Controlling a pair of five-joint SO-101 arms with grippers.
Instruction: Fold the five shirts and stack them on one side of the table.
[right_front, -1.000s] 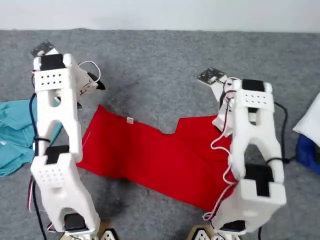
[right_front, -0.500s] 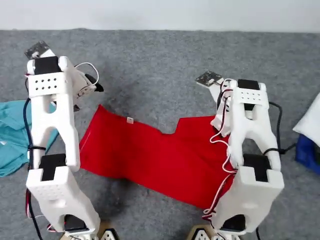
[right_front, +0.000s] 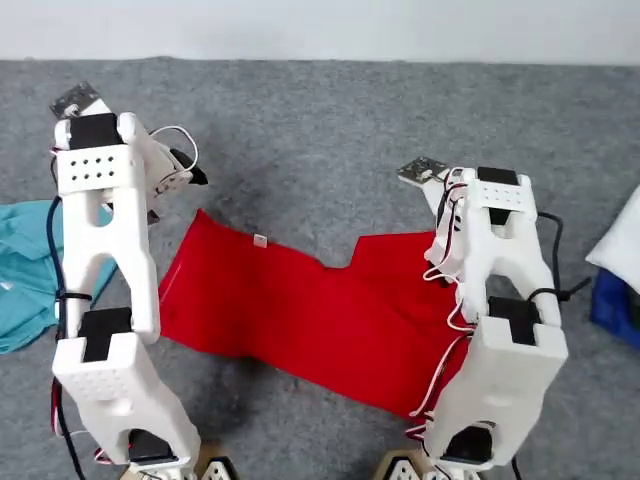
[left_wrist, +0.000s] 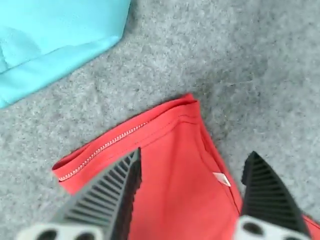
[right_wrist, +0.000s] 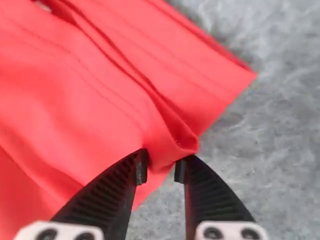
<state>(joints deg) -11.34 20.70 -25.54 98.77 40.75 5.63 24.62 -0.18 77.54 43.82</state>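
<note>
A teal shirt (right_front: 30, 260) lies at the left edge of the table (right_front: 320, 120). The left claw (left_wrist: 194, 156) hangs open over one corner of the red shirt (right_front: 300, 300), which is spread in the middle. The right claw (right_wrist: 161, 160) pinches the far end of the shirt. The fold seems to be only beginning; next, the left claw should go down and close.

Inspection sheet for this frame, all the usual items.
Surface: grey felt-like table cover.
Job's things: red shirt spread mid-table; teal shirt at one edge; white cloth and blue cloth at the opposite edge, possibly shirts.
Clutter: nothing seen.
Grippers: left gripper open over a red shirt corner; right gripper pinching a fold at its edge.
Cables: white and red wires along right arm; black cable along left arm.
Surroundings: white wall behind table.
</note>
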